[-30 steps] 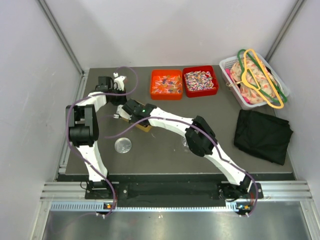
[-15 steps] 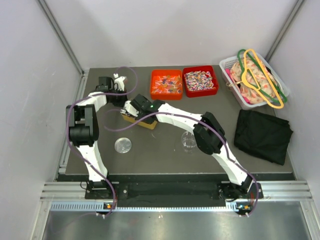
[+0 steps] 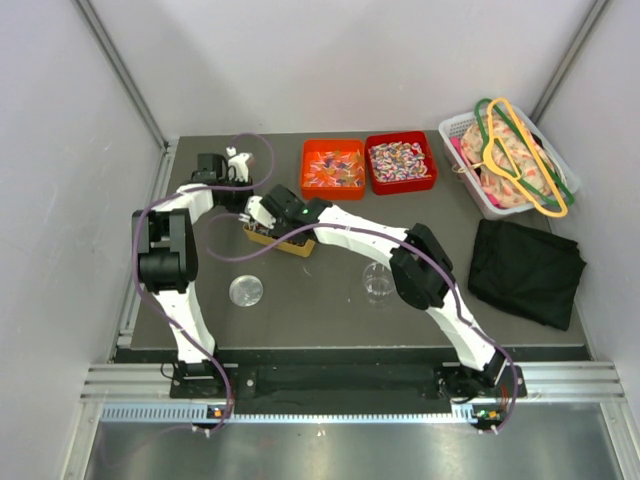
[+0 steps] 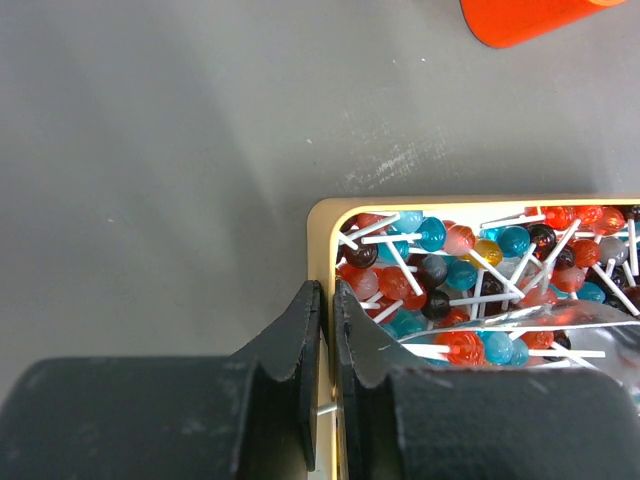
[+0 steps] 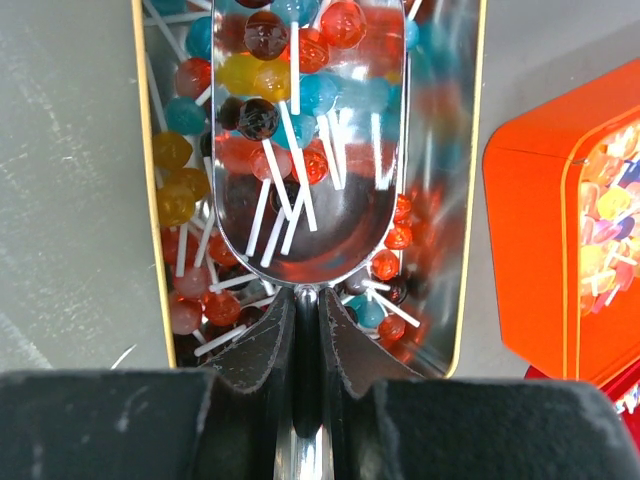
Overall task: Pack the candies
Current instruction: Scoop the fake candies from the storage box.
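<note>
The left hand (image 4: pixel 324 300) is pinching the side wall of the gold tin (image 4: pixel 470 201) close to one corner, its two fingers drawn together with only the thin metal between them. The tin is sitting on the grey worktop (image 4: pixel 150 150) and is holding a heap of candies (image 4: pixel 432 234): small red, blue, amber and dark balls on white sticks. The right hand (image 5: pixel 305 310) is reaching across to the same tin and is clamping the handle of a shiny metal scoop (image 5: pixel 345 225). The scoop's bowl is lying inside the tin with a load of the candies in it. Just beside the tin an orange bin (image 5: pixel 530 220) is standing, and next to that a red bin (image 3: pixel 400 185) is holding wrapped sweets (image 3: pixel 398 158) in mixed colours. Nearer the arms, two clear round items (image 3: pixel 246 291) are resting on the worktop well apart. At the far right a white basket (image 3: pixel 455 128) is carrying hangers (image 3: pixel 530 150), with a black cloth (image 3: pixel 525 270) lying near it.
</note>
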You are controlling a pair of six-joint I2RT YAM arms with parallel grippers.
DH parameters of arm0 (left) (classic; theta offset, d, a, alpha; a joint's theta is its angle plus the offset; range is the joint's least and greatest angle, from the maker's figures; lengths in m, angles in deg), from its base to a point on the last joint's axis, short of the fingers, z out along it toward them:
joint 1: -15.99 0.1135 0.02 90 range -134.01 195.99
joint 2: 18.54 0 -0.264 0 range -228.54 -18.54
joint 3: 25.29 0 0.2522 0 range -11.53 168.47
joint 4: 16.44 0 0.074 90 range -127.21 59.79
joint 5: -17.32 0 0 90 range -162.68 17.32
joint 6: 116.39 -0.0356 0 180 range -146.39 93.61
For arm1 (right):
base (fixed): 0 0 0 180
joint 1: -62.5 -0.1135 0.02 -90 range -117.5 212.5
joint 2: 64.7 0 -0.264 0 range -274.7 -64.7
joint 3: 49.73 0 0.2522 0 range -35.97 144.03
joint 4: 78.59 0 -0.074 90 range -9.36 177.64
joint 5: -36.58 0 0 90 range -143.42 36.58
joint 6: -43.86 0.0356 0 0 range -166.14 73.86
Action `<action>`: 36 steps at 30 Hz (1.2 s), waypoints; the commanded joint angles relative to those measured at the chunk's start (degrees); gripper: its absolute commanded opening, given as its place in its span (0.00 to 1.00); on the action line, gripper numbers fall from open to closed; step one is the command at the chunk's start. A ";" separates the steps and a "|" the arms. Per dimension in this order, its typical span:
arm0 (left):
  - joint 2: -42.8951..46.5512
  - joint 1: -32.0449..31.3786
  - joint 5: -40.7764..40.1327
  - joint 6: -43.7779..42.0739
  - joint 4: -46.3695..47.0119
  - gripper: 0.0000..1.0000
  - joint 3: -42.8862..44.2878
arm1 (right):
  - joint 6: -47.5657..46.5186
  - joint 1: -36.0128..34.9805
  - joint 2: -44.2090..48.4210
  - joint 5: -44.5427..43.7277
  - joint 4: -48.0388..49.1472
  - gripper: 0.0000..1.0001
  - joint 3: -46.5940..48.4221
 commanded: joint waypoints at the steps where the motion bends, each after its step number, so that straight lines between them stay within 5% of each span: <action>1: 0.79 -0.20 2.06 1.79 1.41 0.00 0.25 | -0.63 0.69 5.90 -1.58 3.66 0.00 -0.49; 14: 0.09 -0.20 0.31 1.53 1.94 0.00 0.16 | -2.91 1.48 10.47 -2.98 4.19 0.00 -1.90; 28: 0.53 -0.29 -0.49 1.80 1.67 0.30 0.43 | -3.18 3.94 17.41 -2.46 6.13 0.00 -13.67; 36: 0.70 -0.20 -1.02 2.58 1.76 0.77 1.66 | -4.06 5.69 23.73 1.32 2.96 0.00 -17.01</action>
